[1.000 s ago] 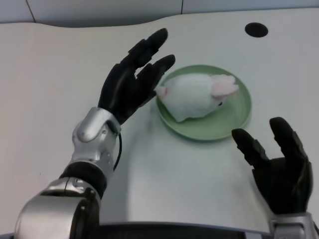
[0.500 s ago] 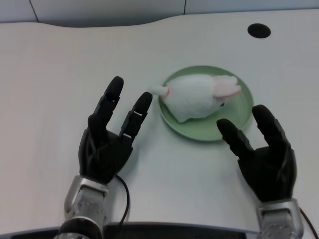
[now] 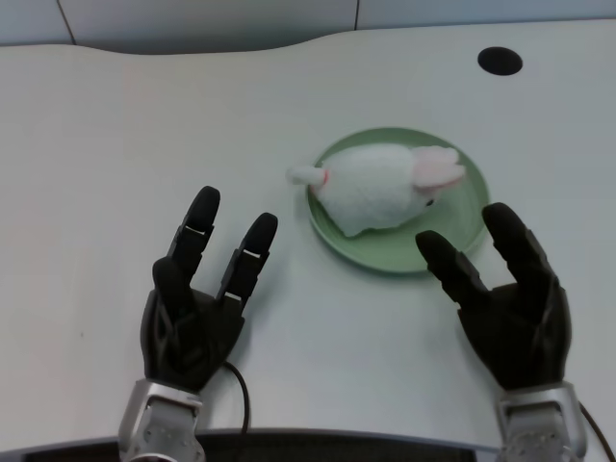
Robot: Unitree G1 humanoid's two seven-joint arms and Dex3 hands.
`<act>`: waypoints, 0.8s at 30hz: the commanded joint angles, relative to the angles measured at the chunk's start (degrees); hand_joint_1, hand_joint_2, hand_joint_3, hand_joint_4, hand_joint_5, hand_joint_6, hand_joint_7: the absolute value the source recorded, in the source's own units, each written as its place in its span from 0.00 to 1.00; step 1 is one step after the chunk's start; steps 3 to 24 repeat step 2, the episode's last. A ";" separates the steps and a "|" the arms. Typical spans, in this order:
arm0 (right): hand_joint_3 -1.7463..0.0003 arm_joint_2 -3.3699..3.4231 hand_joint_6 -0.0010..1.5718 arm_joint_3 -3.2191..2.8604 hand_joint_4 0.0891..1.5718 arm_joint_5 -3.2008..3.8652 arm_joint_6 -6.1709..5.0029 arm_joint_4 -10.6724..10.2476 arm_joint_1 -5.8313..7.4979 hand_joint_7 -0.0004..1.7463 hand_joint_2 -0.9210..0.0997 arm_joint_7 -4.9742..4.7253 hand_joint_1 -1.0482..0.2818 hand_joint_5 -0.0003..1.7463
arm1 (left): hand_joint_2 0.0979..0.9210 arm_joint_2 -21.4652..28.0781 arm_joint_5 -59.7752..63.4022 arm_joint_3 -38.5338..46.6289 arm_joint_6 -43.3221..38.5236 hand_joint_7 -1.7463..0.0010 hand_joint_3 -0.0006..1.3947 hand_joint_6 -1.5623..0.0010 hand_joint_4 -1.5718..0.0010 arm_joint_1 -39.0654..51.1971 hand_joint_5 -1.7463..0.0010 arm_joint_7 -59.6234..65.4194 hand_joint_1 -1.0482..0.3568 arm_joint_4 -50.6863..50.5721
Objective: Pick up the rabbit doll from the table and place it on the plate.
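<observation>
White table (image 3: 115, 135), left hand (image 3: 197, 303) empty, outspread.

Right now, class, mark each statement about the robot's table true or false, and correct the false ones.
1. The rabbit doll lies on the green plate. True.
2. The left hand holds the doll. False: it is open and empty, apart from the plate.
3. A round dark hole shows in the table beyond the plate. True.
4. The plate is red. False: it is green.
5. The doll is mostly black. False: it is white with pink.
</observation>
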 commanded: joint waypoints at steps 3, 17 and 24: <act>0.92 0.07 0.59 -0.50 0.60 0.29 1.14 0.35 0.80 0.00 0.00 -0.12 0.16 0.01 | 1.00 -0.53 0.43 0.09 -0.38 0.98 0.33 0.80 0.76 1.06 0.91 0.55 0.18 0.21; 0.92 0.07 0.59 -0.50 0.60 0.29 1.14 0.35 0.80 0.00 0.00 -0.12 0.16 0.01 | 1.00 -0.53 0.43 0.09 -0.38 0.98 0.33 0.80 0.76 1.06 0.91 0.55 0.18 0.21; 0.92 0.07 0.59 -0.50 0.60 0.29 1.14 0.35 0.80 0.00 0.00 -0.12 0.16 0.01 | 1.00 -0.53 0.43 0.09 -0.38 0.98 0.33 0.80 0.76 1.06 0.91 0.55 0.18 0.21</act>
